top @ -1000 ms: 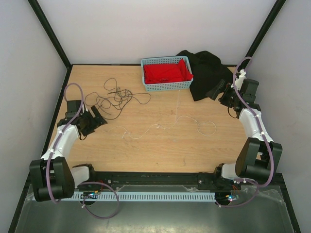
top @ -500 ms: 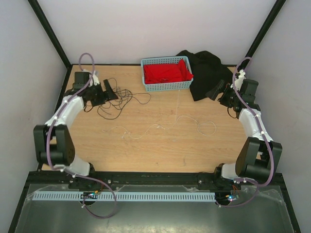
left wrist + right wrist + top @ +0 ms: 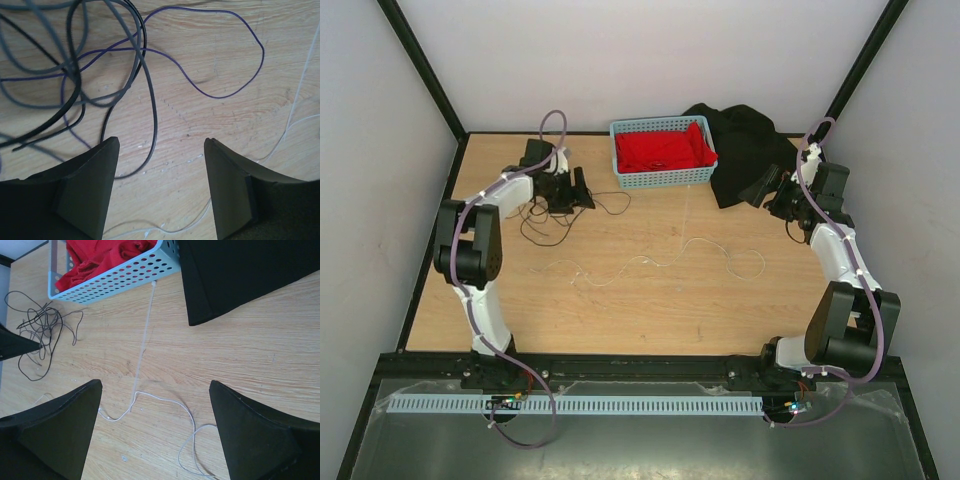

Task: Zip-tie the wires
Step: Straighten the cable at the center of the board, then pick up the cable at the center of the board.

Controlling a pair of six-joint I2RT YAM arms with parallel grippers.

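1. Wooden table (image 3: 650, 310).
2. Black cloth (image 3: 745, 150), far right, just beside the basket.
3. Blue basket (image 3: 665, 178), far centre, holds a red cloth (image 3: 660, 148).
4. Wires (image 3: 75, 75) tangled far left.
5. Left gripper (image 3: 160, 150) above the tangle, jaws apart, gripping nothing.
6. Right gripper (image 3: 155, 385) wide open, empty.
7. Zip tie (image 3: 146, 335) flat on the table, one end at the basket's near wall.

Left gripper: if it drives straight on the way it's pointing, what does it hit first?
Probably the edge of the wires, a dark strand just ahead of the open left gripper; otherwise the bare table. Depth is unclear.
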